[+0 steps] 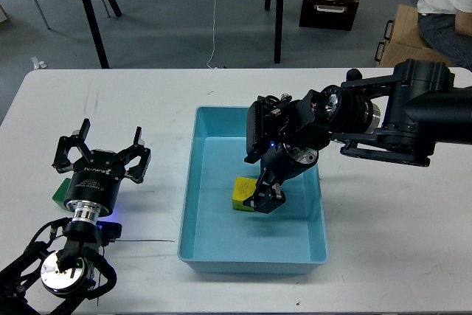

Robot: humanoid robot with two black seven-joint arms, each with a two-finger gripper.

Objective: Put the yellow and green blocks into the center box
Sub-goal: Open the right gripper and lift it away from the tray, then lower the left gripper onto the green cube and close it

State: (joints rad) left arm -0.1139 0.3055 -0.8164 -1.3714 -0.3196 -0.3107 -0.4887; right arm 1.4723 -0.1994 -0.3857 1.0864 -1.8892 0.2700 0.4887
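While the right arm reaches in from the right edge, its end effector (267, 198) points down inside the light-blue tray (206, 182) at the centre of a white desk (147, 101). Its two fingers appear over the right side of the yellow block (241, 191), which rests on the tray floor a little left of the middle. Whether the fingers actually clamp the block, or touch it at all, cannot be told from this angle, since the dark fingers hide that side of it.

The left arm comes up from the lower left corner. Its end effector (103, 145) hovers over the desk, well to the left of the tray, with its fingers spread wide. The green block (62, 192) lies on the desk just beside this end effector, mostly hidden behind its round body, so only a small green corner shows. It is outside the tray.
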